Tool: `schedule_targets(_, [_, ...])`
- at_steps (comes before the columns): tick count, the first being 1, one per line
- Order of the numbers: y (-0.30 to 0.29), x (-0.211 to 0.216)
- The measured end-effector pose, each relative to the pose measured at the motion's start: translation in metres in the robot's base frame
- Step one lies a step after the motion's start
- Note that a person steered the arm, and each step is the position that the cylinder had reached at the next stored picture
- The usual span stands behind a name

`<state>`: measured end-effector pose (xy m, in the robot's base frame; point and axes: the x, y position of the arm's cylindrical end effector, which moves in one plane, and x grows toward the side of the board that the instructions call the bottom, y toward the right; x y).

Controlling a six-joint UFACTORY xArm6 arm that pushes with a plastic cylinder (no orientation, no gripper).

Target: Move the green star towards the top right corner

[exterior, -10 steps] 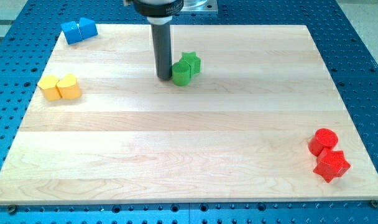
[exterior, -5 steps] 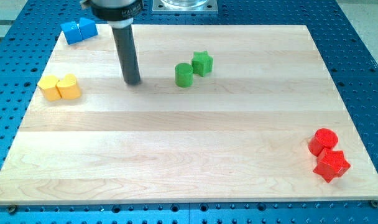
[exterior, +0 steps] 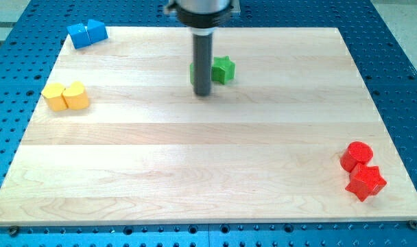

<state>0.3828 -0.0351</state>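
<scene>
Toward the top edge of the wooden board (exterior: pixel 195 171), a little right of its middle, sits the green star (exterior: pixel 223 69). Just to its left, a green cylinder (exterior: pixel 193 73) is mostly hidden behind the dark rod; whether the two green blocks touch cannot be told. My tip (exterior: pixel 204 93) rests on the board at the cylinder's bottom side, left of and below the star. The arm has no jaws, only the rod. Near the left edge lie two yellow blocks (exterior: pixel 66 97) side by side. At the top left corner sit two blue blocks (exterior: pixel 86 33). Near the bottom right corner a red cylinder (exterior: pixel 356 156) sits by a red star (exterior: pixel 365 182).
</scene>
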Motion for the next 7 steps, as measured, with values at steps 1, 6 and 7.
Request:
schedule_targets(1, [-0.051,0.0])
schedule_targets(6, [0.011,-0.021])
schedule_targets(7, [0.054,-0.027])
